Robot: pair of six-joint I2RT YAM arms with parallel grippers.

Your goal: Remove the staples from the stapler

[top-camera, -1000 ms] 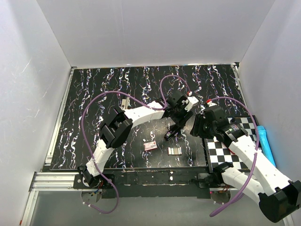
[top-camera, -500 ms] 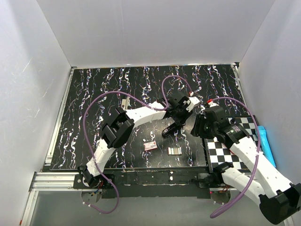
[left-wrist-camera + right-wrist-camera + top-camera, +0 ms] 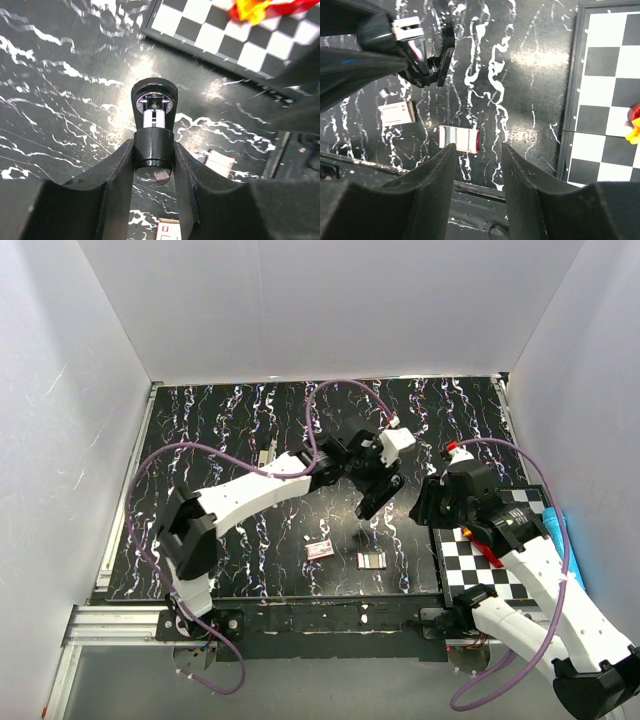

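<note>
Between the left fingers (image 3: 115,175) the stapler (image 3: 154,127) sits clamped; right fingers (image 3: 440,172) spread, empty.

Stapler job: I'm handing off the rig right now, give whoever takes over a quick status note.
Left hand shut on the stapler, lifted above the marbled mat.
Right hand open, empty, hovering nearby.
Two small silvery blocks, possibly staples, lie on the mat, one below the right hand.
Done: stapler picked up. Left: can't see whether staples remain inside; check, then empty it.
</note>
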